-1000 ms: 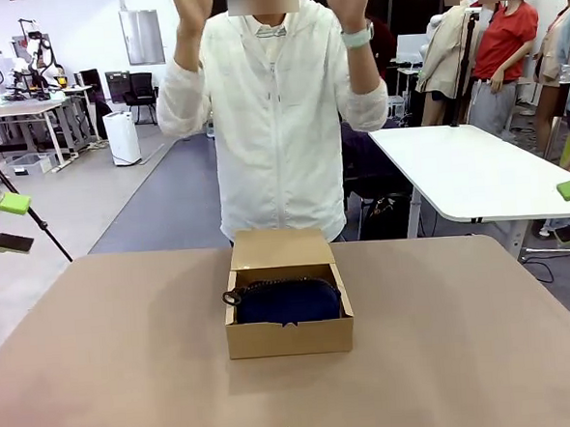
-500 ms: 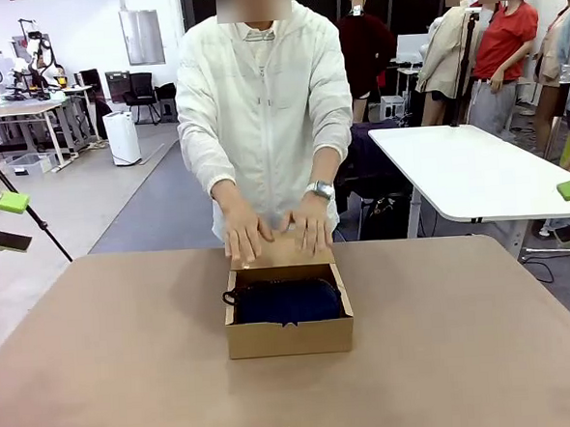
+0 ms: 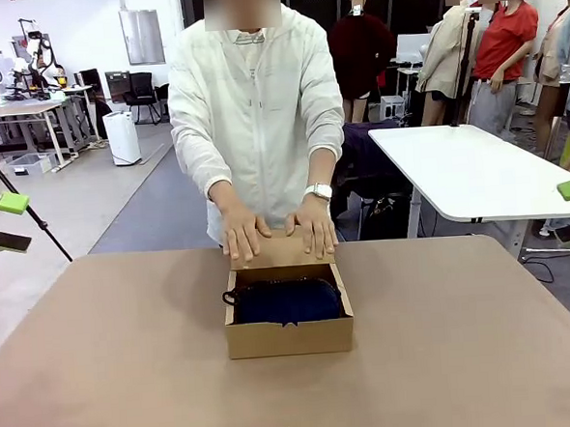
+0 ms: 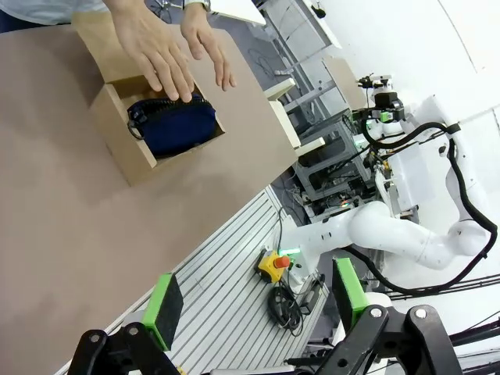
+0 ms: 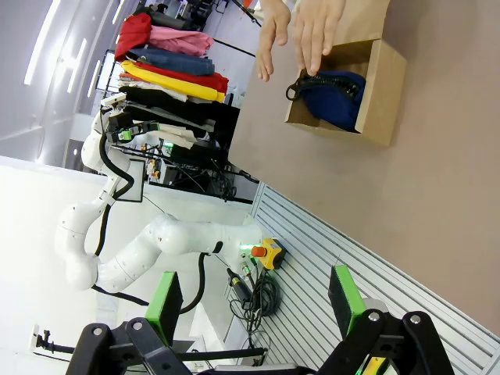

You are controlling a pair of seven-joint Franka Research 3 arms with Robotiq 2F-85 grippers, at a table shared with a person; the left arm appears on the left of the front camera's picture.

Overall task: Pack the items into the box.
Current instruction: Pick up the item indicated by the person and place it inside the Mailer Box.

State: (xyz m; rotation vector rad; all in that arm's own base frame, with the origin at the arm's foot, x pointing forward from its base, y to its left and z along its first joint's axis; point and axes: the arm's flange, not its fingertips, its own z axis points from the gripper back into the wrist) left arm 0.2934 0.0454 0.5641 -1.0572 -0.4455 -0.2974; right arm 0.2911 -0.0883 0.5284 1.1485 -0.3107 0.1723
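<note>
**A:** What was on the table (image 3: pixel 102 380)?

**B:** I saw the box (image 3: pixel 289 339) at its middle. The person's hands (image 3: pixel 243 233) lay on its lid (image 3: pixel 282 251), and the pouch (image 3: pixel 289 302) was inside.

**A:** And the grippers?

**B:** My left gripper (image 4: pixel 254 291) and right gripper (image 5: pixel 254 293) both gaped empty, well apart from the box.

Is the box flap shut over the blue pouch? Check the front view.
No, the flap is folded back at the far side under the person's hands, and the pouch shows inside the open box.
</note>
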